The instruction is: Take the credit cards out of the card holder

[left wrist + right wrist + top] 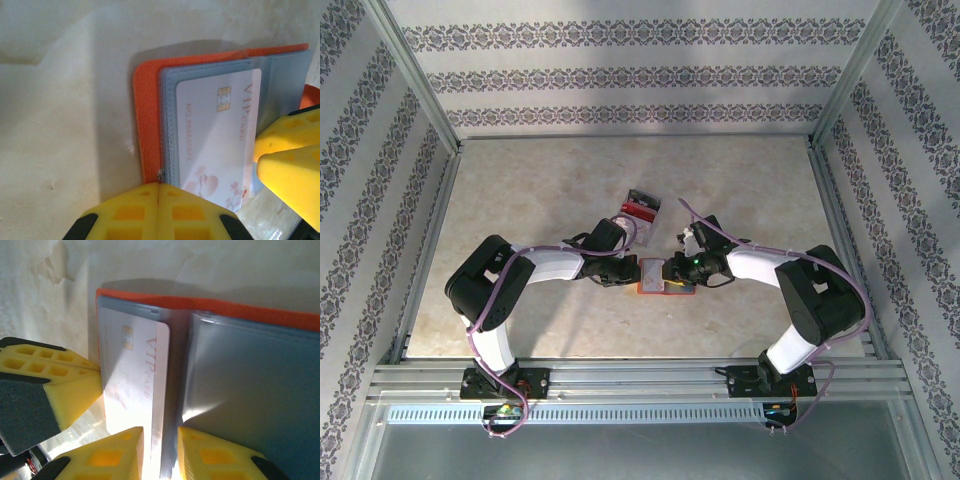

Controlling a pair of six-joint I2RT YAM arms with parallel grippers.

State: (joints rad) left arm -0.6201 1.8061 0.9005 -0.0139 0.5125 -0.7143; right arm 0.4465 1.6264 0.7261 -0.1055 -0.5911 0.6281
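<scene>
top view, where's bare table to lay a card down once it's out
Free: far table left of the clear plastic box, and the far right corner past the right arm. Crowded: the middle, where left gripper and right gripper meet at the card holder.

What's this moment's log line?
holder open | card mostly pocketed | left fingers shut at holder's edge | right fingers apart, astride card edge

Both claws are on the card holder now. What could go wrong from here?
1. The right claw stands slightly open across the long edge of the white card, not clamped. The card may just slide rather than come out.
2. The left claw is shut, with its tips only at the edge of the orange holder. A pull could drag or swing the holder.
3. The claws sit close together and might collide.
</scene>
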